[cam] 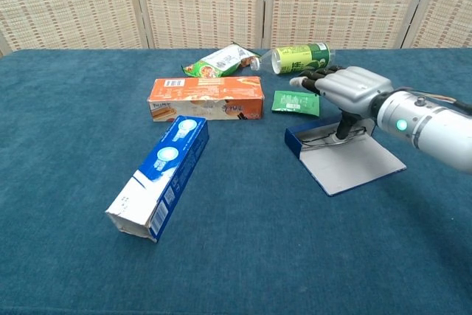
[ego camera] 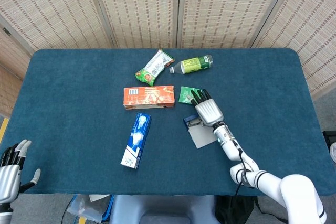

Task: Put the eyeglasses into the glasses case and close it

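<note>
The glasses case [cam: 354, 164] lies open on the blue cloth, a grey flat panel with a low blue wall [cam: 293, 142] along its far edge. The thin dark-framed eyeglasses [cam: 318, 136] lie inside against that wall, partly hidden under my right hand [cam: 348, 91]. That hand hovers over the case's far end with fingers stretched out and its thumb [cam: 343, 127] down on the glasses. In the head view the right hand [ego camera: 208, 111] covers the top of the case [ego camera: 202, 139]. My left hand [ego camera: 10, 167] is at the bottom left corner, fingers apart, holding nothing.
A blue light bulb box [cam: 164, 175] lies left of the case. Behind it are an orange carton [cam: 206, 98], a green sachet [cam: 296, 102] just beyond the case, a green bottle [cam: 299, 57] on its side and a snack bag [cam: 220, 61].
</note>
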